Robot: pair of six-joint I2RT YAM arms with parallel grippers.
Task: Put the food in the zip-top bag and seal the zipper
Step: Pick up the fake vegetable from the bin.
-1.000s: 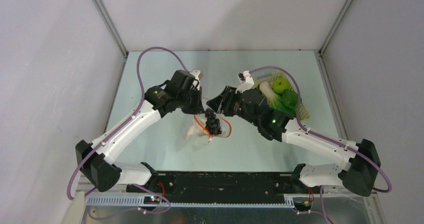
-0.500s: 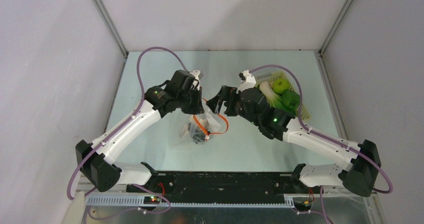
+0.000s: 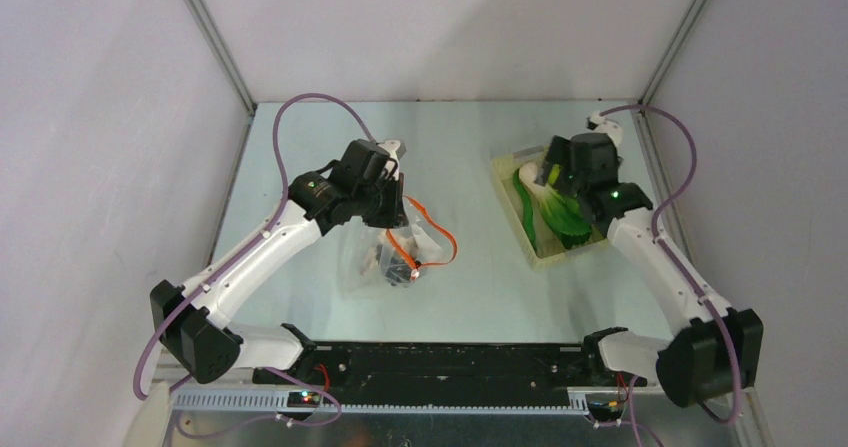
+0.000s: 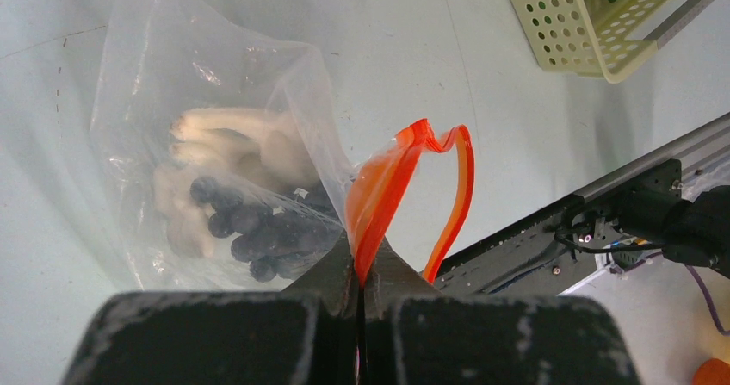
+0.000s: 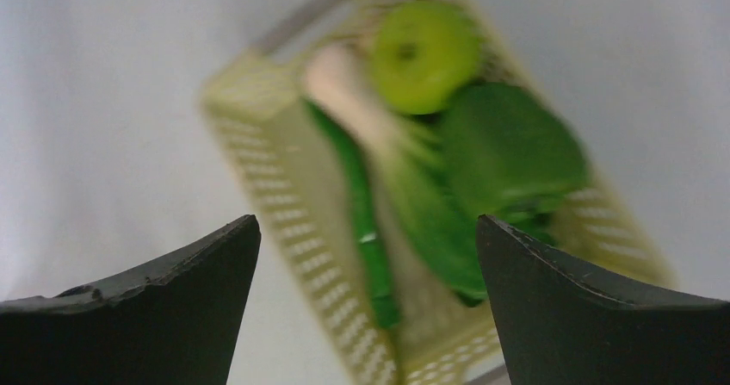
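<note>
The clear zip-top bag lies left of centre with its mouth held up. My left gripper is shut on the bag's orange-red zipper strip. White mushrooms and dark purple grapes lie inside the bag. My right gripper hangs open and holds nothing above the pale yellow basket. In that basket are a green apple, leafy bok choy and a long green pepper. The right wrist view is blurred. From above, the right gripper covers the basket's far part.
The basket sits at the right, close to the enclosure's right wall. A black rail runs along the near edge behind the arm bases. A purple cable loops over the left arm.
The grapes went from the right gripper into the bag. The right gripper opened wide and swung right, away from the bag, to above the basket. The left gripper kept its hold.
</note>
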